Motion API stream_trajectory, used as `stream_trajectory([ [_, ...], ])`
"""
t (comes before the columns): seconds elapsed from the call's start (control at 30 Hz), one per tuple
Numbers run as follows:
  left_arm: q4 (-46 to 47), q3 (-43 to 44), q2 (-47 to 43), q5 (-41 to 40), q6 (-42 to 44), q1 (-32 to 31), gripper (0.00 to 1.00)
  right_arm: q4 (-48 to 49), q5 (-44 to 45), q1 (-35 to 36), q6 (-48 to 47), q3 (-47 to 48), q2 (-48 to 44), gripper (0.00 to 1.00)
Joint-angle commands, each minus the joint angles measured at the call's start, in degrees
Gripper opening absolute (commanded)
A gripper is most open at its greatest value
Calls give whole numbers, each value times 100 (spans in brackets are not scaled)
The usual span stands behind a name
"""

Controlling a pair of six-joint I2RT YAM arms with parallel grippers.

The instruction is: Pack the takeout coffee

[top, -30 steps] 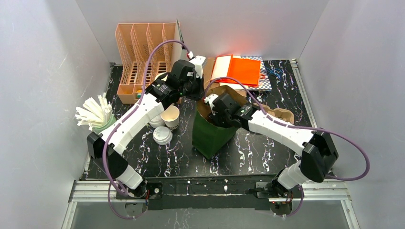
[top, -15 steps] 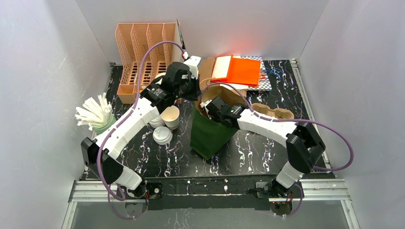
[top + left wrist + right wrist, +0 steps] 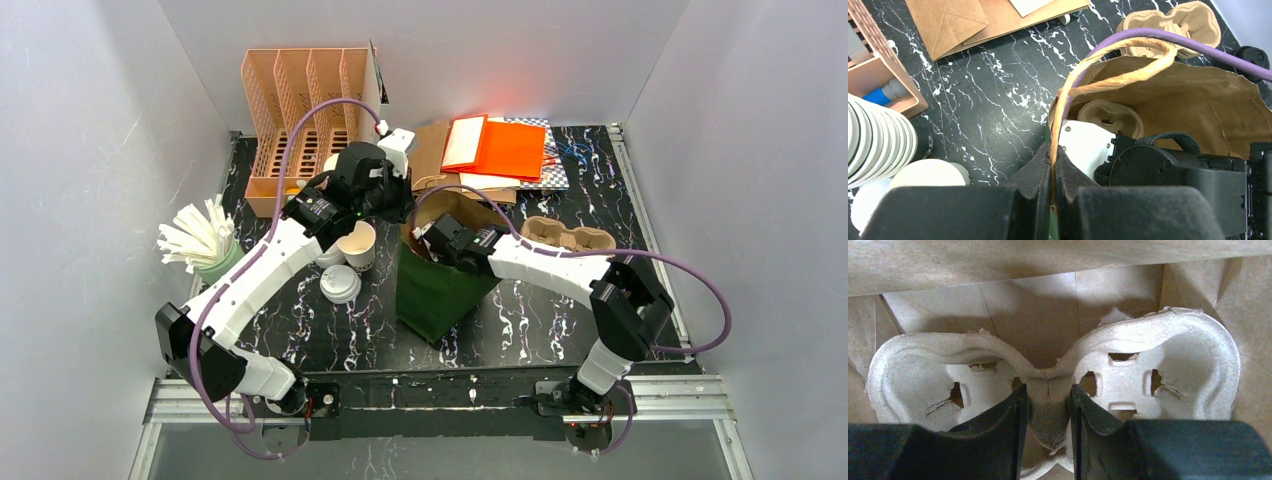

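The takeout coffee cup, white and open-topped, stands on the table left of the green paper bag. My left gripper is shut on the bag's twisted paper handle, its jaws pinching the cord at the bag's left rim. My right gripper reaches inside the bag and is shut on the middle ridge of a pulp cup carrier lying at the bag's bottom. The carrier also shows in the left wrist view.
White lids lie in front of the cup. A stack of nested cups stands to the left. A second pulp carrier lies right of the bag. Straws, a pink organiser and orange folders stand around the back.
Both grippers and the bag's top have shifted slightly nearer. The right gripper has sunk deeper into the bag with the carrier. The left gripper keeps hold of the handle.
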Motion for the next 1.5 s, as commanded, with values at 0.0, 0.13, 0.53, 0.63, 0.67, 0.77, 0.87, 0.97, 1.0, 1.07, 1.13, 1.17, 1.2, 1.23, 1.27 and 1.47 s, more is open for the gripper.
stream_trajectory([
  [0.0,251,-120,-445,527,-25,-12,0,-691,-63,11,212,225,-135,38],
  [0.13,251,-265,-541,579,-99,-70,0,-800,-200,10,368,408,-258,41],
  [0.53,284,-534,-774,247,-166,-470,0,-1149,-556,10,578,652,-270,79],
  [0.63,324,-551,-832,236,-194,-525,0,-1177,-556,11,588,695,-243,78],
  [0.67,342,-563,-851,238,-205,-536,0,-1184,-556,11,589,692,-222,78],
  [0.77,393,-616,-914,256,-240,-555,0,-1069,-556,18,581,565,-153,84],
  [0.87,419,-634,-943,274,-260,-564,0,-936,-556,18,502,401,-17,88],
  [0.97,444,-606,-958,263,-260,-594,0,-995,-741,11,441,434,180,84],
  [1.0,450,-602,-967,258,-259,-599,0,-1016,-755,10,458,440,234,82],
  [1.07,464,-610,-995,253,-264,-614,0,-1025,-750,10,495,406,316,77],
  [1.13,496,-653,-1021,252,-304,-632,0,-964,-737,9,514,318,361,76],
  [1.17,508,-684,-1035,249,-335,-646,0,-926,-726,11,519,270,398,75],
  [1.2,532,-716,-1052,240,-360,-656,0,-911,-716,16,531,236,438,74],
  [1.23,547,-743,-1070,227,-383,-673,0,-907,-730,10,536,224,492,73],
  [1.27,560,-771,-1089,198,-397,-685,0,-912,-739,10,543,215,556,72],
  [1.47,644,-711,-1139,-60,-426,-697,0,-781,-628,42,628,22,736,71],
])
